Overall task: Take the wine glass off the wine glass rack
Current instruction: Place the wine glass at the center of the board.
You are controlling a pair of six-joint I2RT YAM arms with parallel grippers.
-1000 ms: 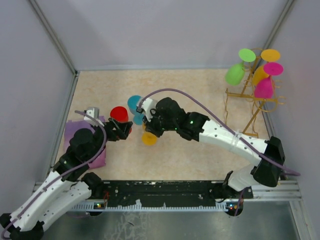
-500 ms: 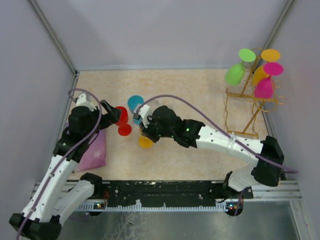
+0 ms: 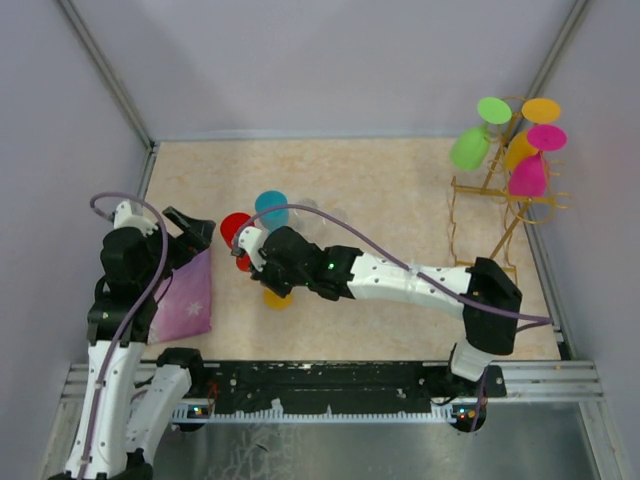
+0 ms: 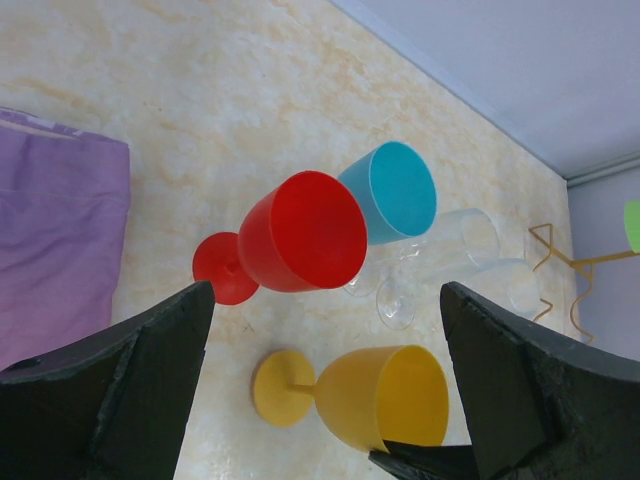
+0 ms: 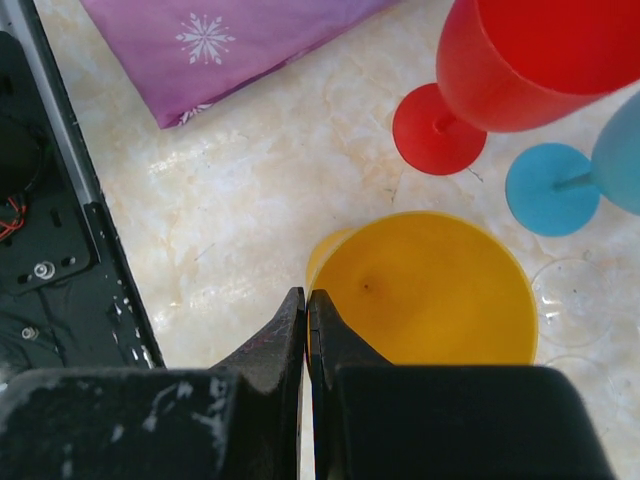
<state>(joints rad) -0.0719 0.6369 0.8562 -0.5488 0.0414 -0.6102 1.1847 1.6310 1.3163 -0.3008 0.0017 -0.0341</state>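
Wine glass point(image 5: 430, 300), glossy opaque yellow, round rim pinched by right jaws; left jaws spread.

Pale grey walls point(image 3: 330, 60), beige marbled tabletop point(image 3: 380, 190) (metal corner posts point(image 3: 105, 72)), black front rail point(image 3: 330, 385)

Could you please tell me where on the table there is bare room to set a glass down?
The widest bare patch is the far middle of the table, between the clear glasses and the rack. A narrower strip runs between the right arm and the near edge. It is crowded around the red glass, blue glass, yellow glass and purple cloth.
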